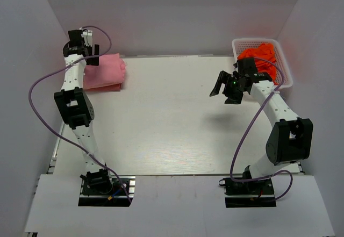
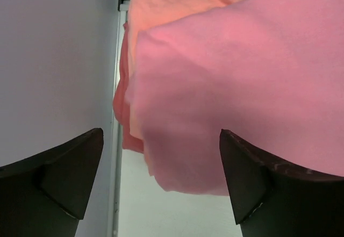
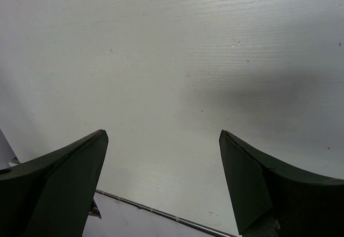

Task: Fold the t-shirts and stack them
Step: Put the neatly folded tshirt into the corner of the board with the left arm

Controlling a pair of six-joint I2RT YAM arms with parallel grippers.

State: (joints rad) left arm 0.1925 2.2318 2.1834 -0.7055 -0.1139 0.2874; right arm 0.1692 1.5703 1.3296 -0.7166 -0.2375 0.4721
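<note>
- The rose pink soft cotton t-shirt [image 2: 242,86] lies folded on top of the paler salmon pink t-shirt [image 2: 161,6]. The two make one stack at the far left corner of the white bench [image 1: 172,119].
- The left pincer [image 2: 161,134] hangs just over the stack's left end, its jaws spread wide and holding nothing.
- The right pincer [image 3: 162,135] hovers over bare bench at the right, jaws wide open and empty.
- Behind it, a white plastic basket [image 1: 285,65] holds crumpled orange-red cloth [image 1: 260,54].
</note>
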